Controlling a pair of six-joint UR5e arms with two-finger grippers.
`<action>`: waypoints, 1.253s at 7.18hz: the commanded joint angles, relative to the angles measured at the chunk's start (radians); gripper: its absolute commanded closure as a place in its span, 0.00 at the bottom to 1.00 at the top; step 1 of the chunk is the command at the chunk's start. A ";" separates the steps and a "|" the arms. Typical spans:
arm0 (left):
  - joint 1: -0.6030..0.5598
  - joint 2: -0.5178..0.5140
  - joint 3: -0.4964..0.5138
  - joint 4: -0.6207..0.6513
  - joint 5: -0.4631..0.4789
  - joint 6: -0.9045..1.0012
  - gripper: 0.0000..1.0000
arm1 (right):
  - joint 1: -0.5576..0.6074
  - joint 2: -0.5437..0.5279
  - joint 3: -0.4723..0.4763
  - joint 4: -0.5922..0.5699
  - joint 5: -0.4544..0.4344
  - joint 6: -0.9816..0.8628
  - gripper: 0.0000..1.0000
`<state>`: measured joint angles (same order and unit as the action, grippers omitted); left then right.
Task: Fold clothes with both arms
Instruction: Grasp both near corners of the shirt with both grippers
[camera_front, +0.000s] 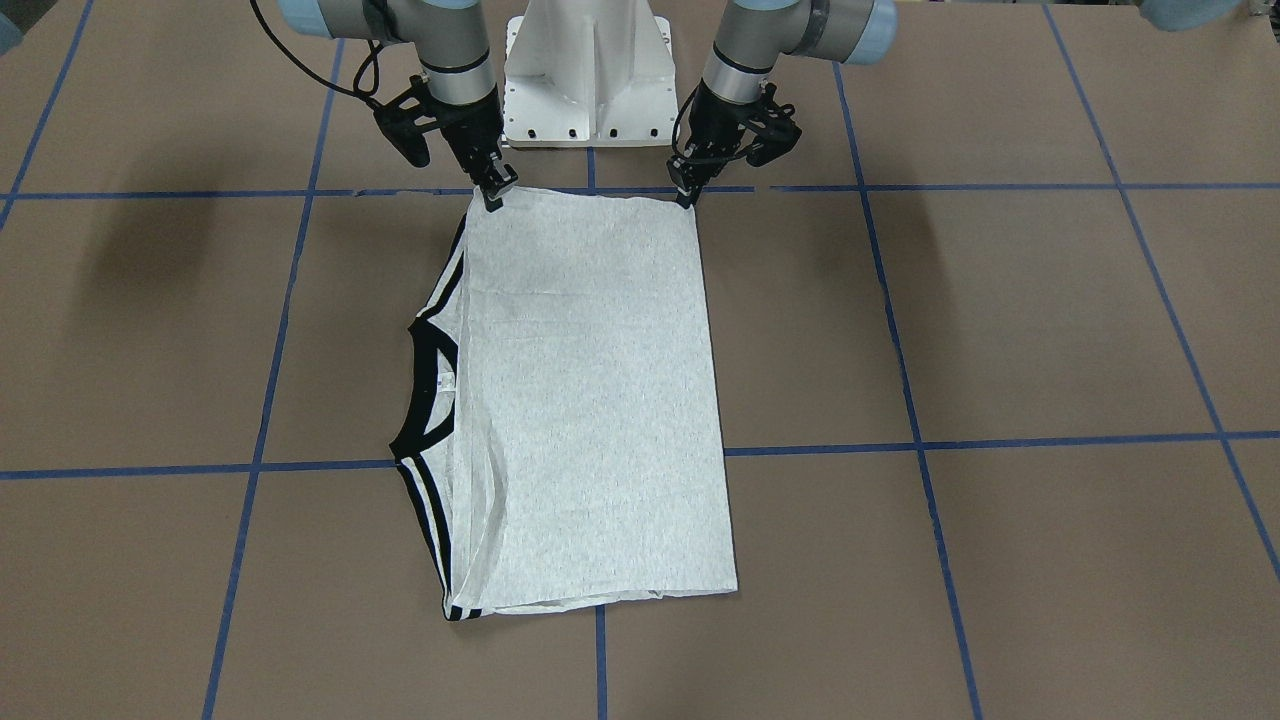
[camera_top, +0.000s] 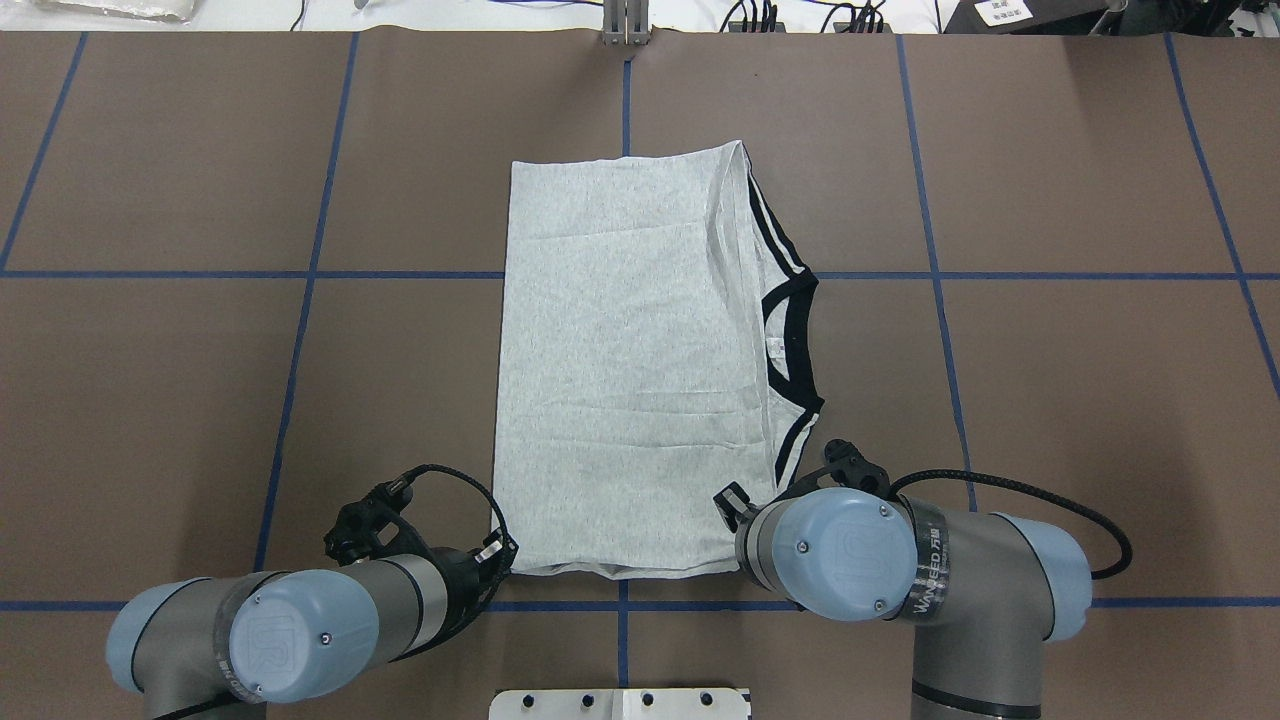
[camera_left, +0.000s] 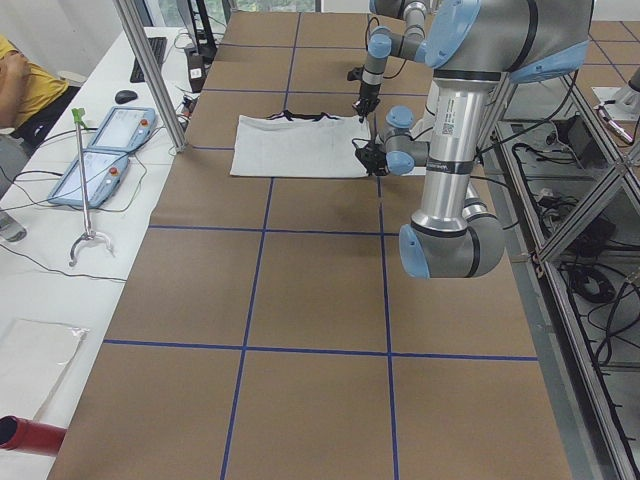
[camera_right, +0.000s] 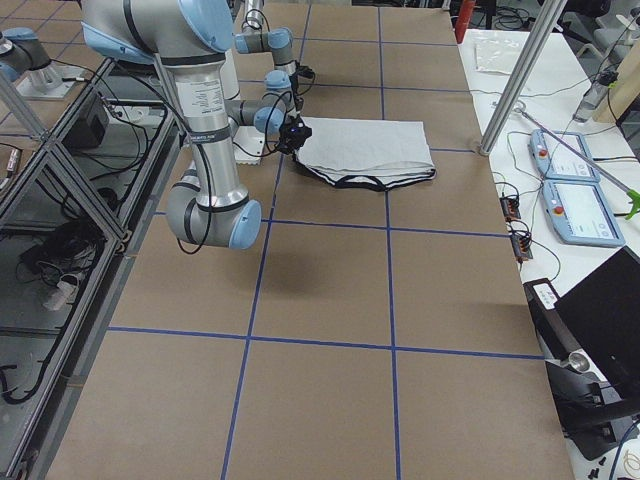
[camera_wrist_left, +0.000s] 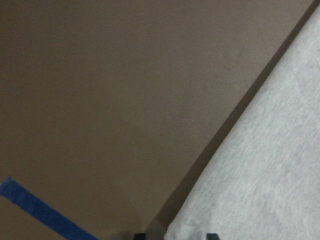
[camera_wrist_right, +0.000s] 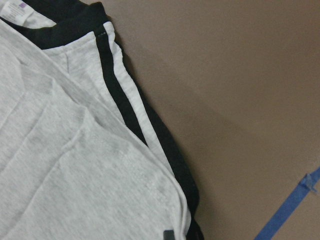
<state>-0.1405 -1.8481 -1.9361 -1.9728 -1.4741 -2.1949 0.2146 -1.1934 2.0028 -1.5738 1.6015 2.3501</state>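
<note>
Running near-to-far, T-shirt has collar facing right; left claw apart, right claw unclear.

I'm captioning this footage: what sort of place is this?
Probably a robotics lab: a table gridded with blue tape, teach pendants on a side bench, and aluminium framing.

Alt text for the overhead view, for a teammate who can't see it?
A grey T-shirt, folded into a long rectangle with its black collar and striped shoulders showing along the right edge, lies on the table. The left gripper and right gripper sit at its two near corners; their grasp is hidden.
</note>
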 joint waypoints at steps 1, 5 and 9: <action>-0.016 -0.003 -0.017 0.000 0.000 0.000 1.00 | 0.000 0.000 0.011 -0.002 0.000 0.000 1.00; 0.016 0.009 -0.122 0.040 0.000 -0.045 1.00 | -0.058 -0.056 0.106 -0.003 -0.008 0.011 1.00; 0.111 0.010 -0.300 0.137 0.000 -0.147 1.00 | -0.124 -0.187 0.298 -0.005 -0.005 0.018 1.00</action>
<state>-0.0452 -1.8378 -2.2036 -1.8436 -1.4747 -2.3253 0.0979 -1.3307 2.2328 -1.5773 1.5950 2.3672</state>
